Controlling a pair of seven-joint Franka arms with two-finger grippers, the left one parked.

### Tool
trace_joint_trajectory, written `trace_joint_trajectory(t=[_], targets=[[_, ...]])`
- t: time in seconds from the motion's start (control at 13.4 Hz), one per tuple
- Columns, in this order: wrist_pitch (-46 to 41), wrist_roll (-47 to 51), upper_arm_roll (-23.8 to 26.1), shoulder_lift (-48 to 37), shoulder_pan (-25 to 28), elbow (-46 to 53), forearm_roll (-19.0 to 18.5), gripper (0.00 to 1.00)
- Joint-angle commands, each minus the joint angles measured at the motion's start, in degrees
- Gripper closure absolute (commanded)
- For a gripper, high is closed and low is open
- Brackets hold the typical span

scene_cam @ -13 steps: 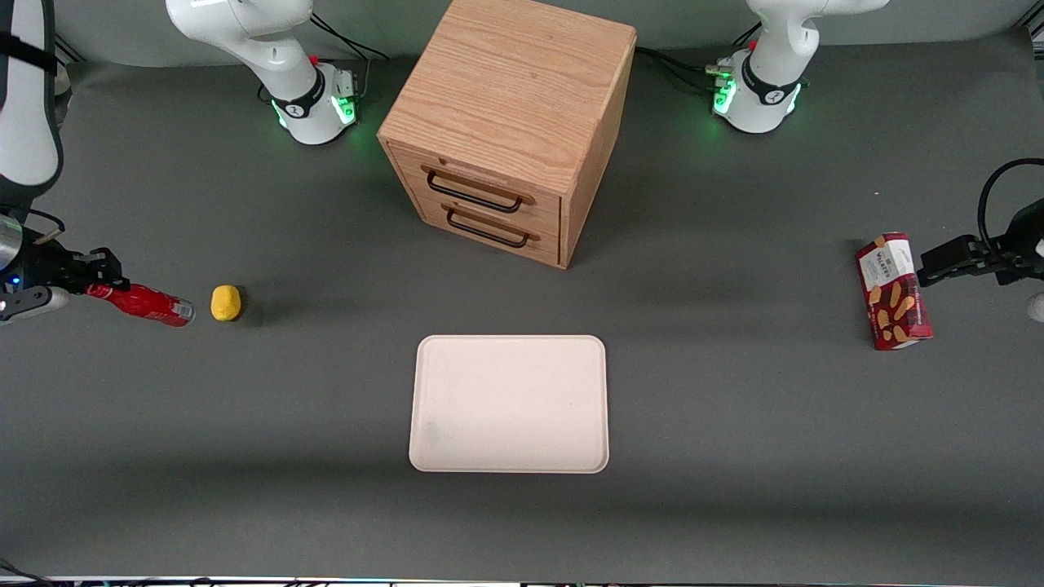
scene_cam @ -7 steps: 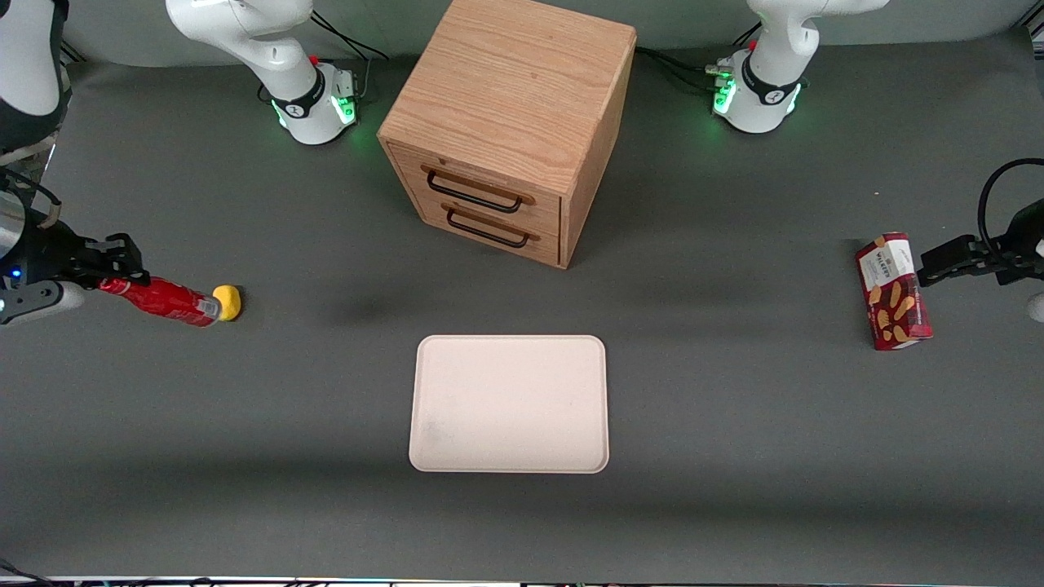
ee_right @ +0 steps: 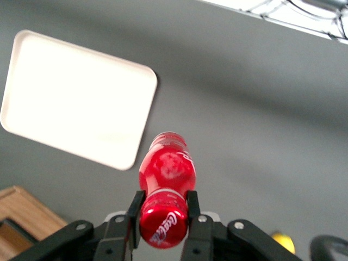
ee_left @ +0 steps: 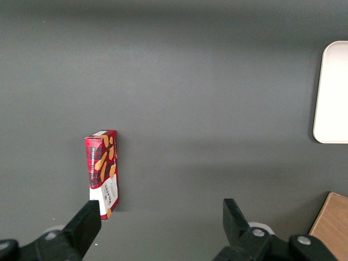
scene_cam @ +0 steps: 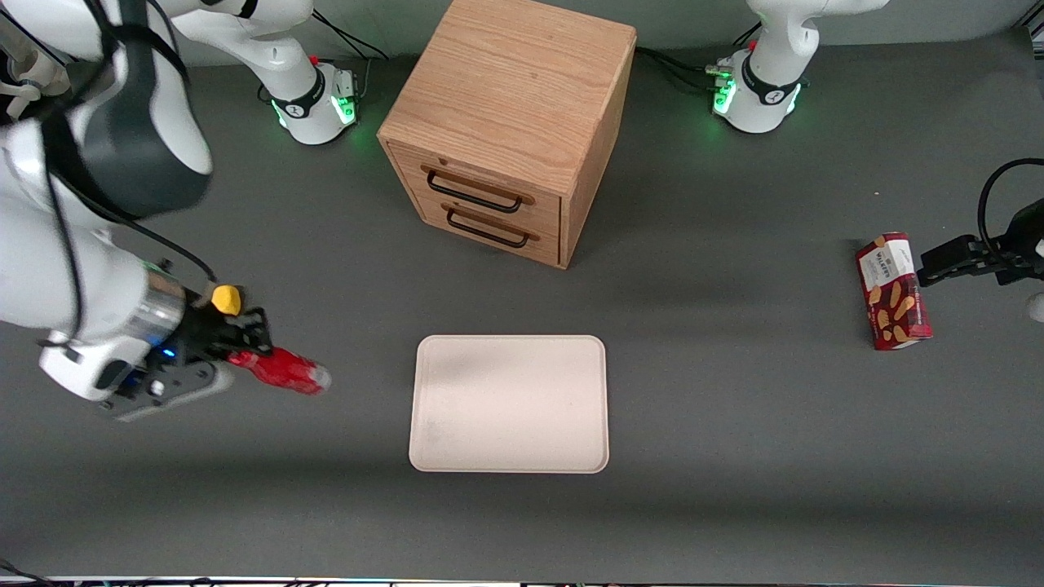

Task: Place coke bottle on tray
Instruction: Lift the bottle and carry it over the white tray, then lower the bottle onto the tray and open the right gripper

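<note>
End effector (scene_cam: 245, 350) gripping coke bottle (scene_cam: 281, 370) near tray (scene_cam: 510, 403) edge

even, soft overhead light, soft shadows on the dark grey table mat (scene_cam: 734, 456). the black two-finger gripper (scene_cam: 245, 346) and its small slim red coke bottle (scene_cam: 281, 371) are motion-blurred. the flat pale cream tray (ee_right: 76, 98) glares near white in the right wrist view.

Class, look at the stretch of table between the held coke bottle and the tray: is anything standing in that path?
Nothing visible does. The gripper is shut on the coke bottle, and only bare table lies between it and the tray. The yellow lump sits farther from the front camera, off that path.
</note>
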Motion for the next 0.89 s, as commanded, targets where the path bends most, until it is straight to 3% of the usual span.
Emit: trace_joint_trajectory(t=[0.0, 0.22, 0.82], targets=[[5.88, 5.06, 0.54, 6.15, 3.6, 4.5, -2.26, 1.0], [12.22, 10.0, 1.67, 10.99, 6.86, 4.5, -2.63, 1.0], [20.14, 9.92, 2.82, 20.58, 7.92, 4.42, -4.73, 1.0]])
